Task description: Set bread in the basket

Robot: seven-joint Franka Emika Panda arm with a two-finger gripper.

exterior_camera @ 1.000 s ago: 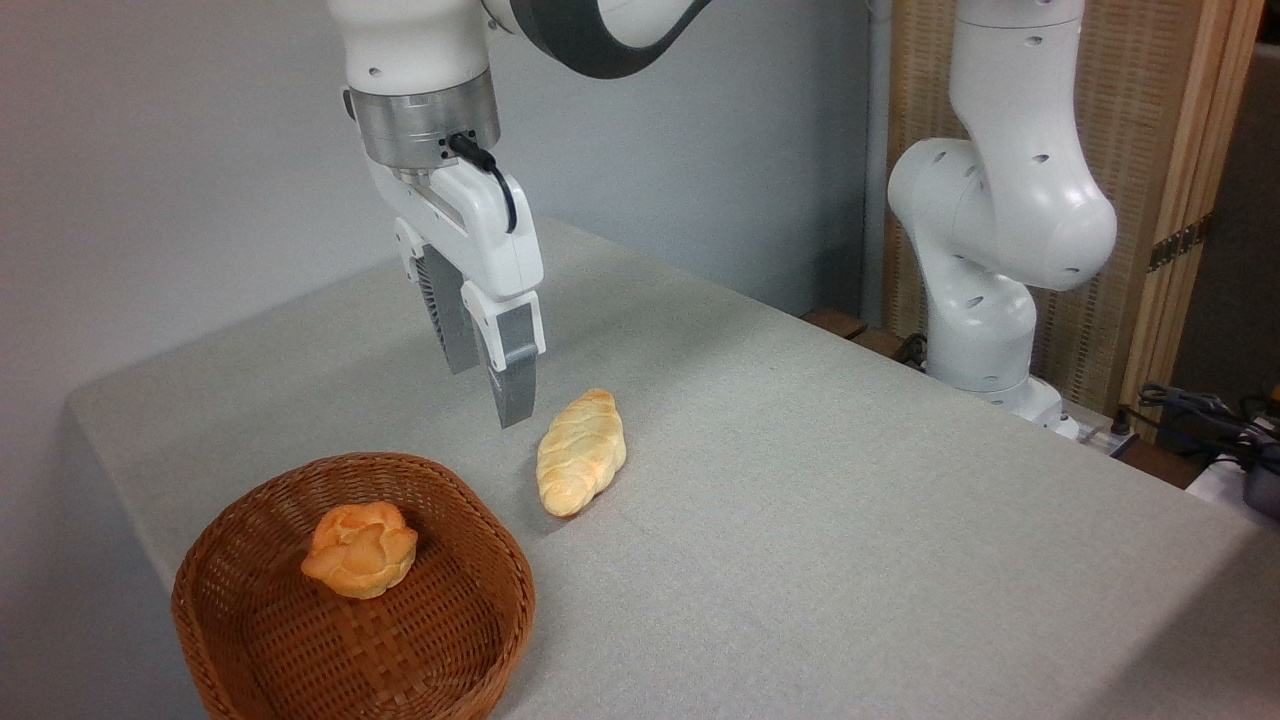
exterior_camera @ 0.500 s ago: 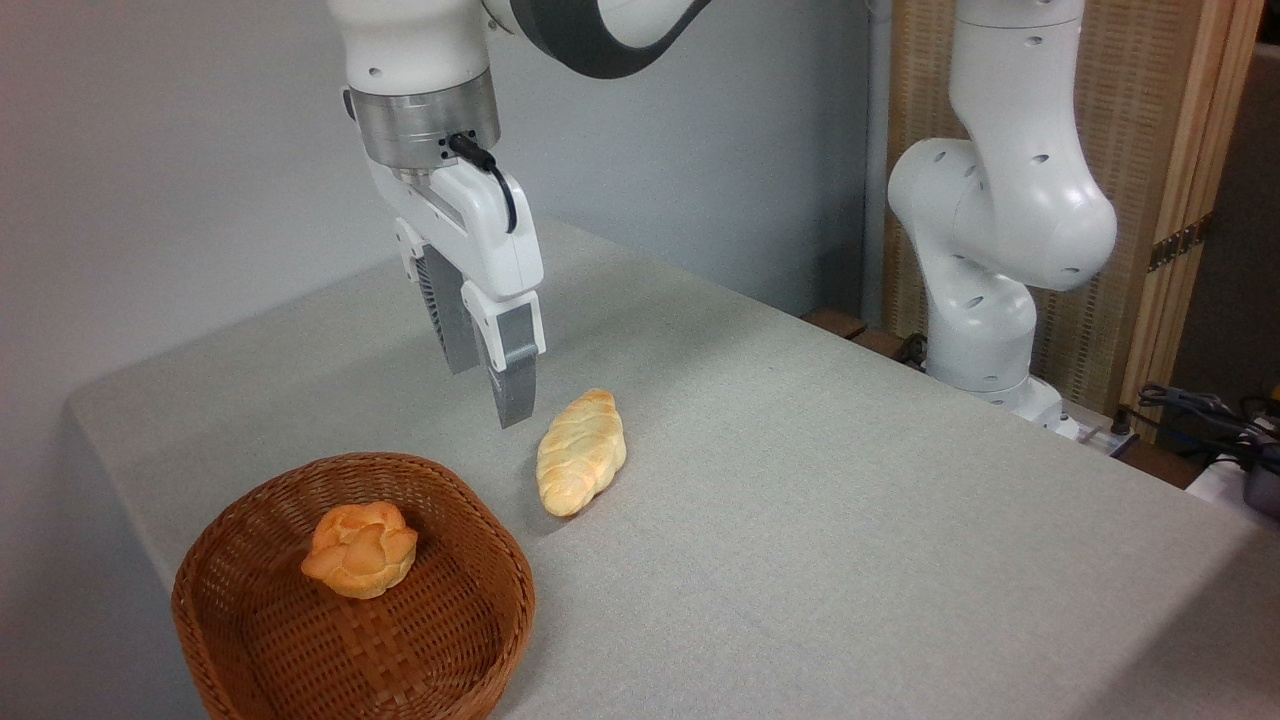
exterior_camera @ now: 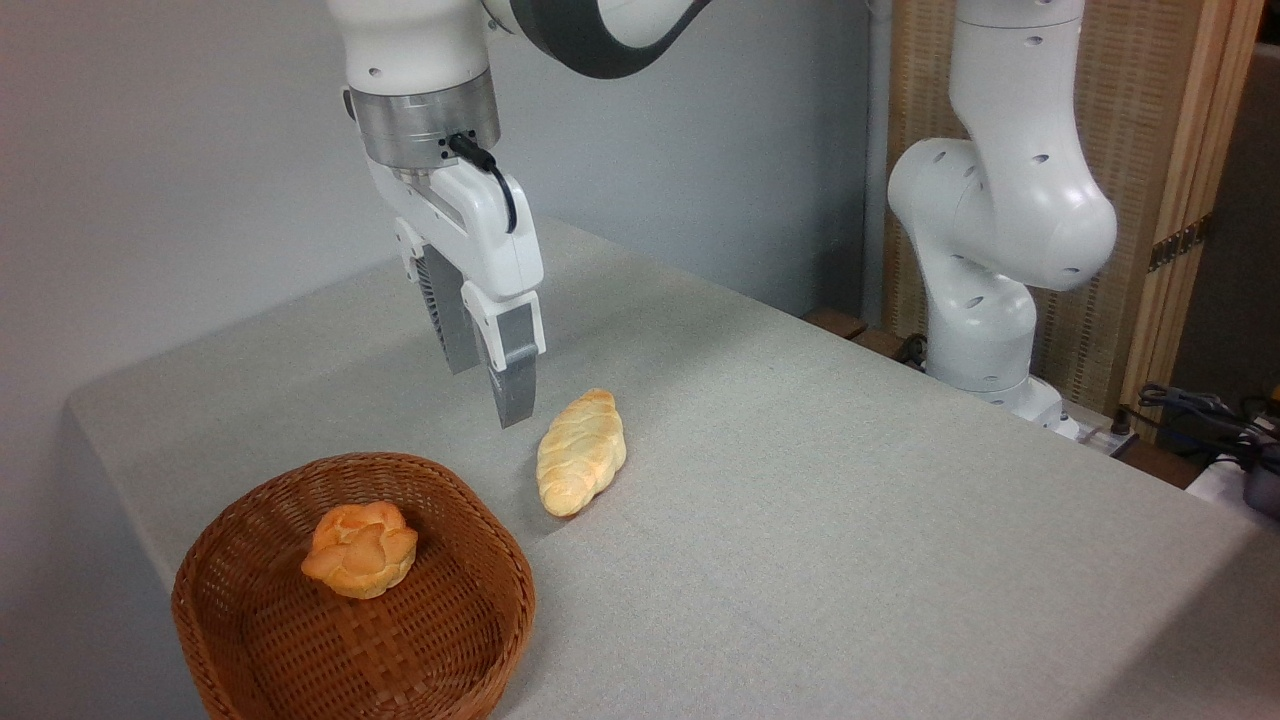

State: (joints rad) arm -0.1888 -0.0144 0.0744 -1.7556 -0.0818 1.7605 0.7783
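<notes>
Basket (exterior_camera: 352, 590) sat at lower left of frame on the grey worktop (exterior_camera: 800, 500), holding a small orange bun (exterior_camera: 359, 549). Bread (exterior_camera: 580, 452) lay on the worktop just right of the basket rim, outside it. Gripper (exterior_camera: 492, 385) hung above the worktop, just left of and above the bread's far end, not touching it; fingers overlapped in view, so opening could not be told.

Basket (exterior_camera: 352, 590) sits at the near left of the counter (exterior_camera: 800, 520). Bun (exterior_camera: 360, 548) lies inside the basket, toward its rear. Bread (exterior_camera: 580, 452) lies on the counter, just right of and behind the basket, apart from its rim. Hand (exterior_camera: 495, 385) hangs above the counter, left of the bread. Arm base (exterior_camera: 985, 330) stands beyond the counter's far right edge.
</notes>
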